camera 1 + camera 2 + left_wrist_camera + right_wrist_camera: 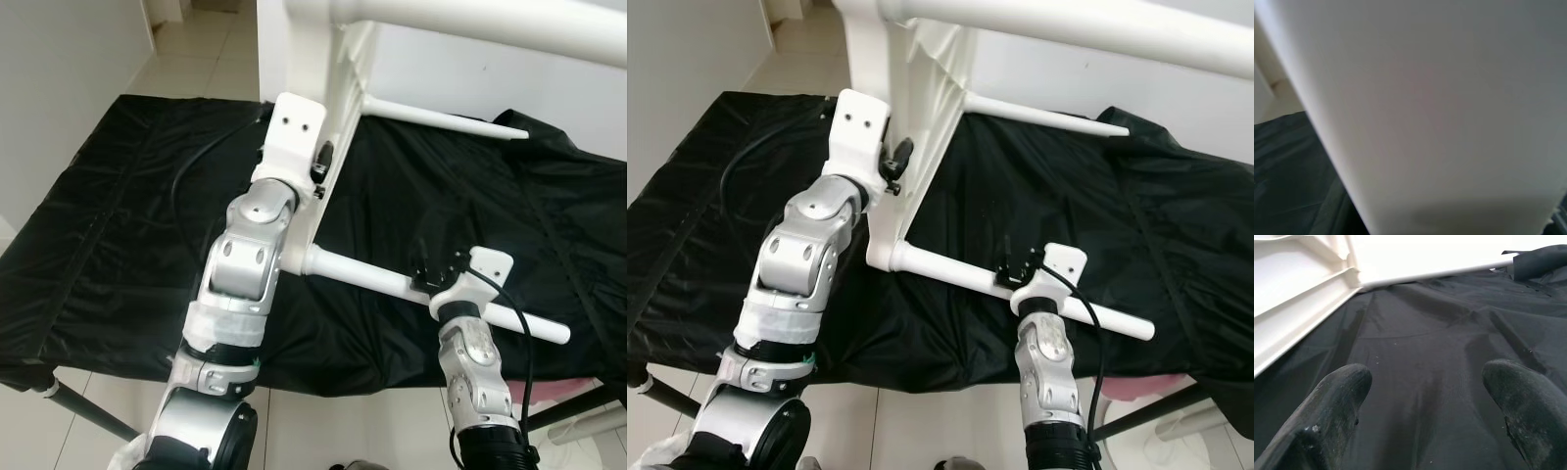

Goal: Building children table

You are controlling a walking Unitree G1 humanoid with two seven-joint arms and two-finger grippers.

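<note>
Left gripper presses against the white table frame at about 11 o'clock on the black cloth; whether its fingers are clenched I cannot tell. Right gripper, at 3 o'clock, hangs released over the near leg, fingers spread above the cloth. This looks like steadying the tipped-up frame; next, moving the frame left seems needed. No containers are visible.
</note>
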